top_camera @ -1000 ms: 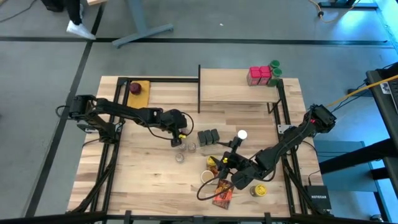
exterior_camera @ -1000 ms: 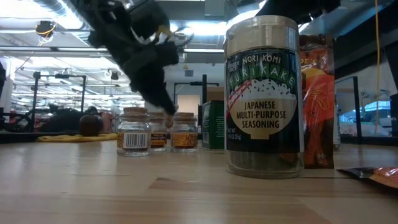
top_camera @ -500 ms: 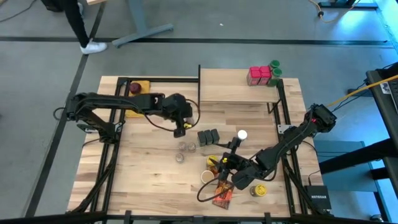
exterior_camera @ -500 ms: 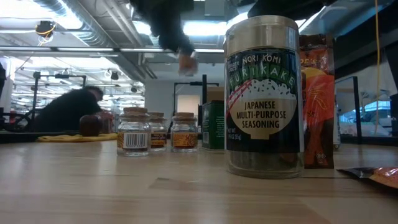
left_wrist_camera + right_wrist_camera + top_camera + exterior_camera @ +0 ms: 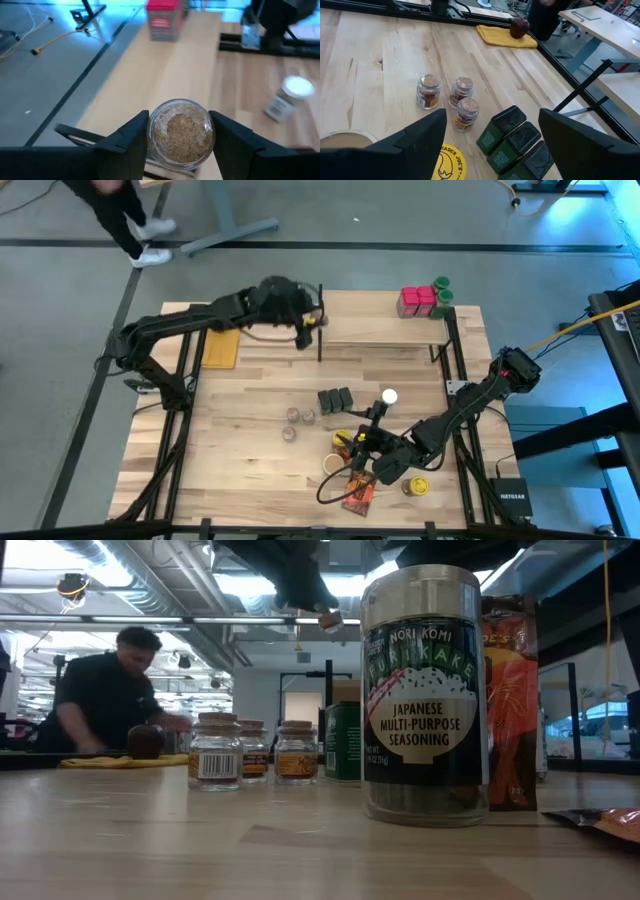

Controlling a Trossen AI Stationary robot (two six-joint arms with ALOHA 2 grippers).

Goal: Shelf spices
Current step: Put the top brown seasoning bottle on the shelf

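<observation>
My left gripper (image 5: pixel 305 326) is shut on a small cork-topped glass jar (image 5: pixel 181 131), held in the air at the left end of the shelf (image 5: pixel 385 320), a pale board on a black frame. Red boxes (image 5: pixel 418 301) and green-lidded jars (image 5: pixel 441 290) stand on the shelf's far right corner. On the table stand three small jars (image 5: pixel 454 100), three dark tins (image 5: pixel 517 142), a white-lidded jar (image 5: pixel 388 398) and a tall furikake jar (image 5: pixel 425 690). The orange packet (image 5: pixel 358 492) lies near the near edge. My right gripper (image 5: pixel 492 150) hovers open, well above the table, right of the middle, behind the tins. My left gripper pinches the small jar by its glass sides (image 5: pixel 150 137) between its two fingers, one on each side. A round tan end of the jar faces the wrist camera. The fingers point toward the table's right, along the shelf. The jar is lifted clear, high above the tabletop (image 5: pixel 330 620).
A yellow pad (image 5: pixel 220 345) lies at the far left, with a dark red round thing (image 5: pixel 520 27) on it. The shelf's black upright (image 5: pixel 320 320) stands right by the left gripper. A yellow-lidded jar (image 5: pixel 415 485) sits near right. A person (image 5: pixel 110 690) moves beyond the far edge.
My left gripper has risen from the group of small jars at mid-table with one jar in its fingers. It has swung toward the far edge to the shelf's left end. Three small jars have stayed in place. The person in the room behind has walked along the far side.
</observation>
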